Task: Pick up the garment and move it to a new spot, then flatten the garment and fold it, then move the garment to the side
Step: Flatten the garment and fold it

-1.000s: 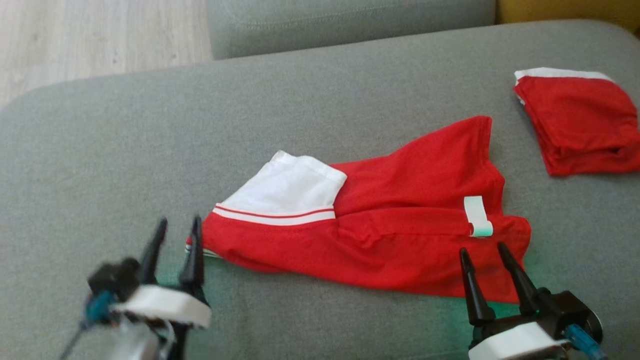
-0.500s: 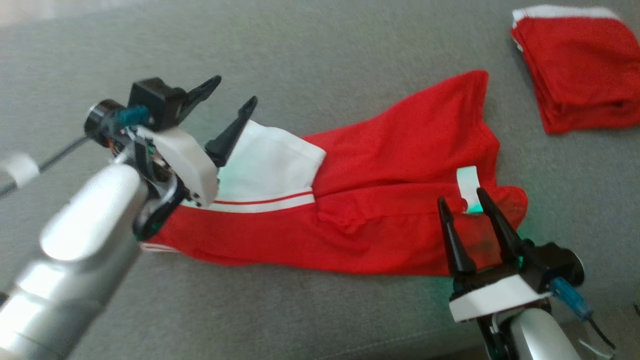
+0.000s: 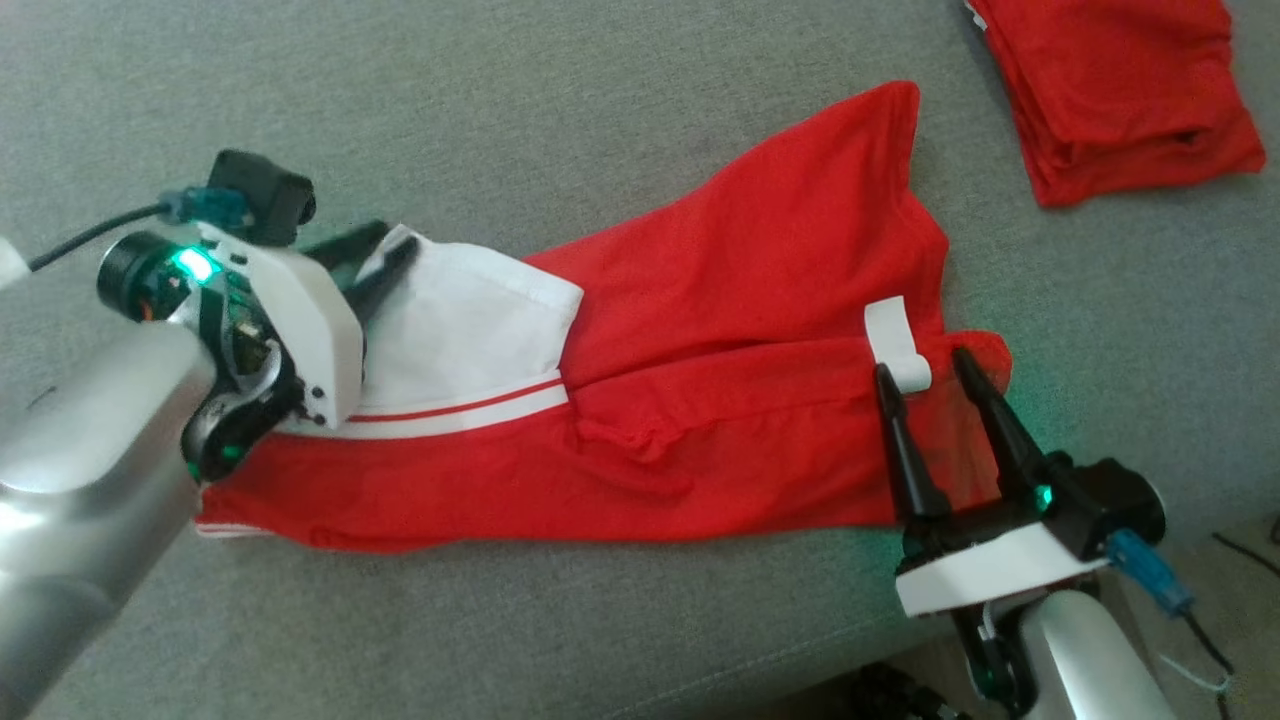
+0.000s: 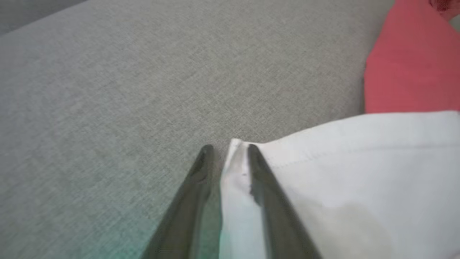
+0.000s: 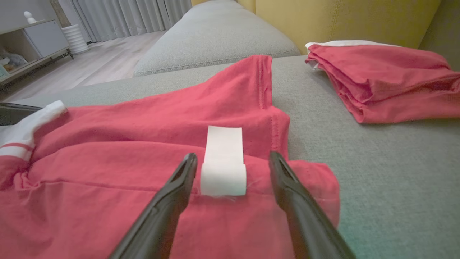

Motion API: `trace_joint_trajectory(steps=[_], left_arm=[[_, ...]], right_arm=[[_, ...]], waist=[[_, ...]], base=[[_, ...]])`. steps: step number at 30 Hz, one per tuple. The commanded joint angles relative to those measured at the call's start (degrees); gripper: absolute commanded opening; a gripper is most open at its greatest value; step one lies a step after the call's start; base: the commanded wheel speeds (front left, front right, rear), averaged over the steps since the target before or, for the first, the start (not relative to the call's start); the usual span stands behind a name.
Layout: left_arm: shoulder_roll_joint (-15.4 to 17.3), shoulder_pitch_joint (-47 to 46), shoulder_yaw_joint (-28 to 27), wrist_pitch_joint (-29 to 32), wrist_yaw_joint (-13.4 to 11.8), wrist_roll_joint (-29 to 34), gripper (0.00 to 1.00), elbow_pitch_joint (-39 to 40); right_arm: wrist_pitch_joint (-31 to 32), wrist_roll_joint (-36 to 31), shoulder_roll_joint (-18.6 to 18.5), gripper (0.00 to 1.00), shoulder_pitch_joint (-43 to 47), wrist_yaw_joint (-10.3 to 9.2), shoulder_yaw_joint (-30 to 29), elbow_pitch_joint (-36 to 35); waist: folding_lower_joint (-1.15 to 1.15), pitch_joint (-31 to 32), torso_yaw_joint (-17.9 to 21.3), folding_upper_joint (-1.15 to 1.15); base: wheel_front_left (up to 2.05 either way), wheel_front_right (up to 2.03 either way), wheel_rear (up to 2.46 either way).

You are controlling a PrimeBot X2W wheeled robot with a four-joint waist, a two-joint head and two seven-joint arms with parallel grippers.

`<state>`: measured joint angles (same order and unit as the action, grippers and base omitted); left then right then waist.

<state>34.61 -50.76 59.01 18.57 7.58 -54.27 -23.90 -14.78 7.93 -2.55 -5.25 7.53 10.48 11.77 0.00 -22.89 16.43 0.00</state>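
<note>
- You have the garment [image 3: 720, 400], red with a white panel [image 3: 460, 320] and a white-and-red stripe, lying spread across the middle of the grey sofa cushion [image 3: 600, 100] in the head view. Its long axis runs from about 8 o'clock up to 1 o'clock.
- Your left end effector [image 3: 398, 235] is at 10 o'clock in the head view, at the far corner of the white panel.
- In the left wrist view the corner of that white hem sits between the two dark fingers, which stand close together. One finger lies on the white cloth and the other on the cushion side. A thin sliver of grey shows beside the cloth, so you cannot tell whether the jaws are pinching it.
- Your right end effector [image 3: 922, 362] is at 4 o'clock in the head view, released, jaws wide apart over the garment's red end.
- In the right wrist view its fingers straddle a small white tag [image 5: 223, 162] sewn on the red cloth, with a gap on each side of the tag.
- A second, folded red garment [image 3: 1110, 90] lies at 1 o'clock on the same cushion, well apart from the one you are working.
</note>
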Motion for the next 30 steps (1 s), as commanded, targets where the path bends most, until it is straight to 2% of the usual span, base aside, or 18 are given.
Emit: trace_joint_trajectory(steps=[1, 5, 15, 30], left_arm=[[2.62, -2.04, -0.30, -0.09, -0.09, -0.43, 0.00, 1.78], [4.88, -3.94, 1.76, -4.93, -0.09, 0.11, 0.00, 3.14], [8.41, -5.93, 2.85, -14.56, -0.09, 0.91, 0.00, 3.74], [9.61, -5.71, 3.82, -16.27, -0.09, 0.01, 0.00, 4.47]], right_arm=[[-0.22, 0.33, -0.32, 1.00, -1.08, -0.04, 1.09, -1.74], [-0.22, 0.07, -0.32, 1.00, -0.73, -0.04, 0.46, -1.49], [-0.22, 2.30, -1.01, 1.00, 2.95, -0.04, -5.16, 1.71], [-0.22, 9.24, -1.79, 1.00, 0.75, -0.04, -6.63, 8.02]], waist=[[0.00, -0.07, -0.05, 0.00], [0.00, 0.41, -0.28, 0.00], [0.00, 3.98, -2.31, 0.00], [0.00, 5.30, -4.33, 0.00]], base=[[0.00, 0.00, 0.00], [0.00, 0.00, 0.00], [0.00, 0.00, 0.00], [0.00, 0.00, 0.00]])
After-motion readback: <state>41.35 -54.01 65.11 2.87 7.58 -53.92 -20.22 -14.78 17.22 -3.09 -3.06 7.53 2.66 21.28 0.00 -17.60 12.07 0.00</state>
